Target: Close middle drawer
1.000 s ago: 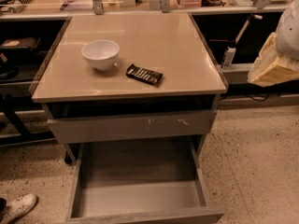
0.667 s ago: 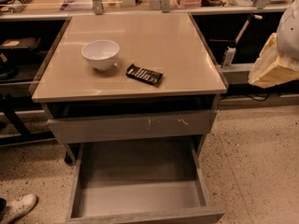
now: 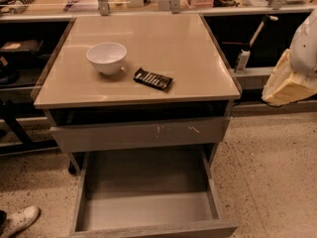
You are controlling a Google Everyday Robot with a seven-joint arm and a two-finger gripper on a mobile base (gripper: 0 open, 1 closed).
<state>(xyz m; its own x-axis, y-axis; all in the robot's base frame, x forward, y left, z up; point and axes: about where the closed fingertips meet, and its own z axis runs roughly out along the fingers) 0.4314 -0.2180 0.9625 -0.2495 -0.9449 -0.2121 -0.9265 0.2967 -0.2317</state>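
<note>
The middle drawer [image 3: 148,209] is pulled far out at the bottom of the grey cabinet, toward me. Its plain front [image 3: 153,229] is at the lower edge of the view, and its smooth grey floor is bare. Above it is the taller drawer front with pale scratch marks [image 3: 141,133], which is pushed in. My gripper [image 3: 290,81] shows as a white and tan shape at the right edge. It is raised beside the cabinet top, well right of and above the open drawer, and touches nothing.
A white bowl [image 3: 106,57] and a dark snack packet [image 3: 153,79] lie on the beige cabinet top [image 3: 148,38]. Dark shelving runs along the back on both sides. A white shoe [image 3: 20,219] is on the speckled floor at the lower left.
</note>
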